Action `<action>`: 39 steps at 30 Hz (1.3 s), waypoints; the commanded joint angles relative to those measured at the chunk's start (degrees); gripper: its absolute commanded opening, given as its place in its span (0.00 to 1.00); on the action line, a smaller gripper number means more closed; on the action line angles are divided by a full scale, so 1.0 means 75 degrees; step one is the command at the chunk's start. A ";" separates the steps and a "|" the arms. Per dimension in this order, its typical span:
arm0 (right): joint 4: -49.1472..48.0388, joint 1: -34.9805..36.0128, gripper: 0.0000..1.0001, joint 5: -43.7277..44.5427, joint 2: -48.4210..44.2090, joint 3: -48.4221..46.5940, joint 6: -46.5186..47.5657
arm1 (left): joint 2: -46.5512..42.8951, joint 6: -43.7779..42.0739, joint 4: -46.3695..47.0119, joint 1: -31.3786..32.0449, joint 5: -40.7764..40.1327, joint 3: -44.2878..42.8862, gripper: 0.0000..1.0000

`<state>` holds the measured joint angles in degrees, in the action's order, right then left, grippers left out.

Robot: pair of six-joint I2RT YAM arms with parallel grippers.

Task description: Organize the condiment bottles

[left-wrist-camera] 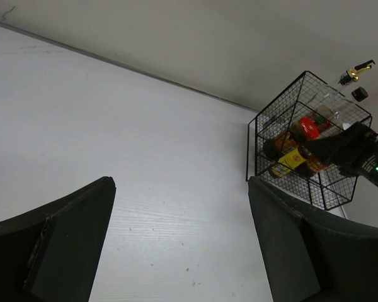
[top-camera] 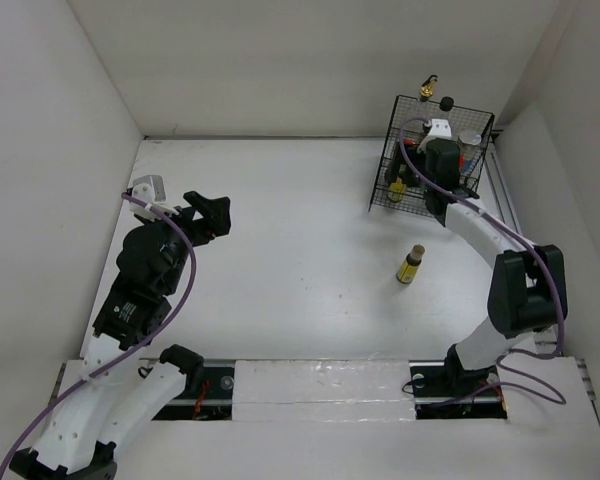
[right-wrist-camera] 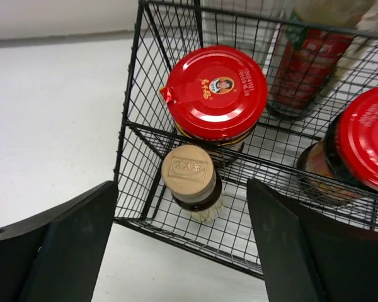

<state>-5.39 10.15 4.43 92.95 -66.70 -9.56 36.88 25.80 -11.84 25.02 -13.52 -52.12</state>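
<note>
A black wire basket stands at the back right and holds several condiment bottles. In the right wrist view, two red-capped dark jars, a small tan-capped yellow bottle and a red-labelled bottle stand inside it. A gold-spouted clear bottle rises at the basket's back. A second small yellow bottle stands alone on the table in front of the basket. My right gripper is open and empty, just above the tan-capped bottle. My left gripper is open and empty at the far left.
White walls enclose the table on three sides. The basket's front rim lies under my right fingers. The left wrist view shows the basket and the right arm far off, with bare white table between.
</note>
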 commanded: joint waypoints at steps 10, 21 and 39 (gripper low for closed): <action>0.0658 0.1011 0.93 0.1751 -0.3789 0.2222 -0.0904 | -0.0066 -0.0100 0.0301 -0.0042 0.0010 -0.0070 0.82; 0.3648 0.1646 0.92 0.1754 -0.6170 0.4099 -0.1760 | -0.0066 -0.0030 0.0301 -0.0042 0.0256 -0.0070 0.82; 0.2957 0.2139 0.18 0.3733 -0.5140 0.2299 -0.1363 | -0.0149 -0.0030 0.0371 -0.0042 0.0326 -0.0070 0.82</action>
<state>21.52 25.56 25.71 55.09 -40.75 -21.58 35.77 25.82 -11.79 25.02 -11.92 -52.12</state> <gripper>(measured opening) 0.405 0.821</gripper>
